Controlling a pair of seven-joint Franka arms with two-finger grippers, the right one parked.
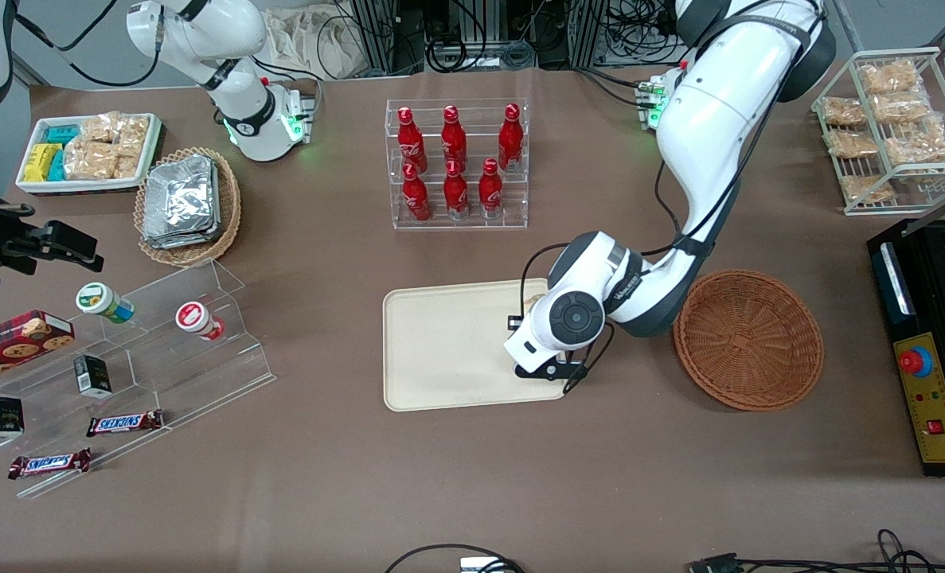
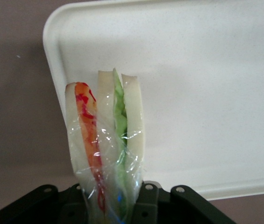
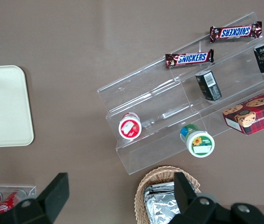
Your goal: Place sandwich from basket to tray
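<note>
Clenched in the pincer [image 2: 122, 196], the sandwich [image 2: 106, 140] hangs over the tray [image 2: 206, 93].

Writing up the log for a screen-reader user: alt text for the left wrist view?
The claw holds a plastic-wrapped wedge sandwich of pale bread with orange-red and green filling, edge-on and hanging over the cream tray. The tray's bare surface fills most of the view, with brown table showing alongside it.
</note>
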